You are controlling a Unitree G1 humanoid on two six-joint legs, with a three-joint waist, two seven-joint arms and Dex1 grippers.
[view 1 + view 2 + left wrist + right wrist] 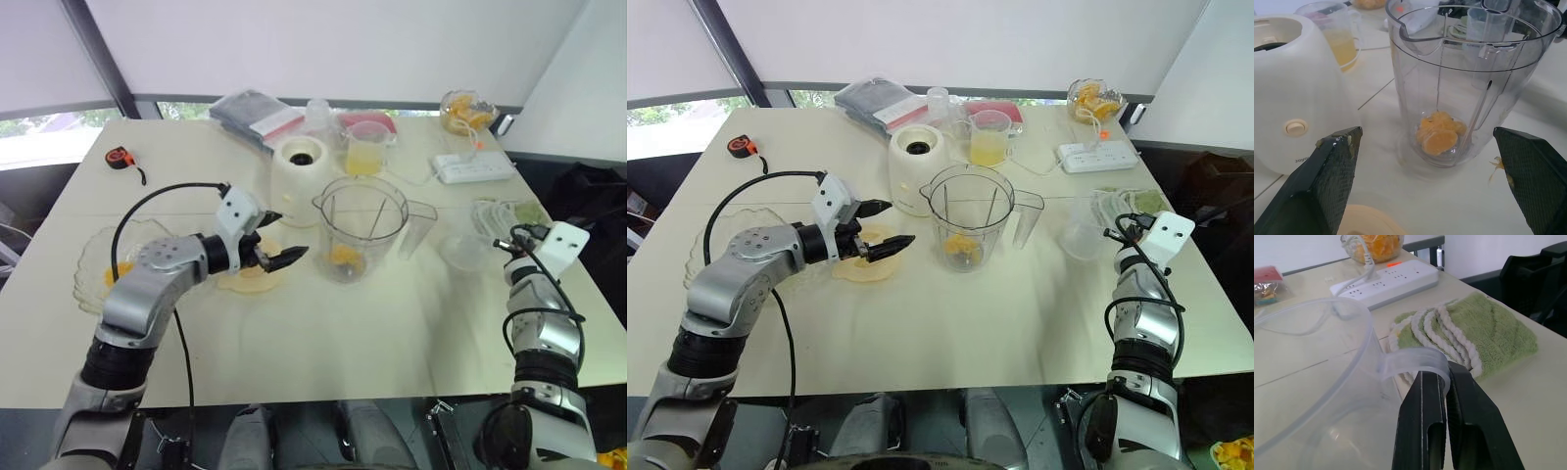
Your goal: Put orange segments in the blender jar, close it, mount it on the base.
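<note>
The blender jar (361,227) stands upright and uncovered at mid-table, with a few orange segments (1440,134) lying at its bottom. Just behind it to the left sits the cream-white base (299,166). My left gripper (284,238) is open and empty, pointing at the jar from the left, hovering over the flat cream-yellow lid disc (245,279). At the table's right side, my right gripper (1437,372) is shut on the thin handle strap of a clear plastic cup (1312,362). More orange pieces lie in the ruffled glass bowl (93,279) at the left.
A cup of yellow liquid (364,152) stands behind the jar. A white power strip (473,166), a folded green towel (1474,333) and a glass jar of orange pieces (466,111) occupy the right rear. A tape measure (120,157) lies far left, a grey bag (250,110) at the back.
</note>
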